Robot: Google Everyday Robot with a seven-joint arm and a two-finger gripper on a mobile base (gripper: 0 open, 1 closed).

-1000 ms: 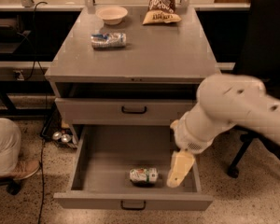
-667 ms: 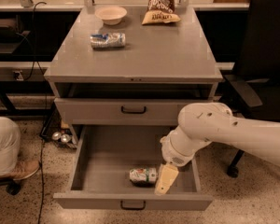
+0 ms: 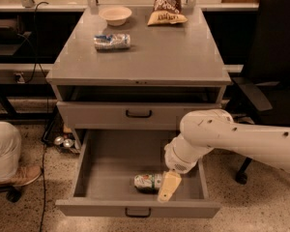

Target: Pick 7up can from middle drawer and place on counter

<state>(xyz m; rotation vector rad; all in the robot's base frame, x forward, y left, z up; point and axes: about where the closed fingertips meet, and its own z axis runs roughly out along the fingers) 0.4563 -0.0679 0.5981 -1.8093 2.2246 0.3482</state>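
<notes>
So the wide, shallow grey metal middle drawer point(image 3: 111, 170) stood open, and the small green-and-white 7up can point(image 3: 147, 181) lay on its side inside, close to the near wall and a bit right of centre. The robot's white arm reached in from the right, with its pale gripper point(image 3: 168, 187) down in the drawer at the can's right end, apparently touching it. Honestly couldn't tell whether the jaws were apart or clamped on the can.

My read: this was the grab step, nothing lifted yet. The next move would need a firm hold on the can, then a lift clear of the drawer's walls and the closed drawer front above it. After that, up to the flat matte grey counter point(image 3: 154, 57), setting down away from the blue-white-silver can point(image 3: 112, 41) lying left of its centre.
</notes>
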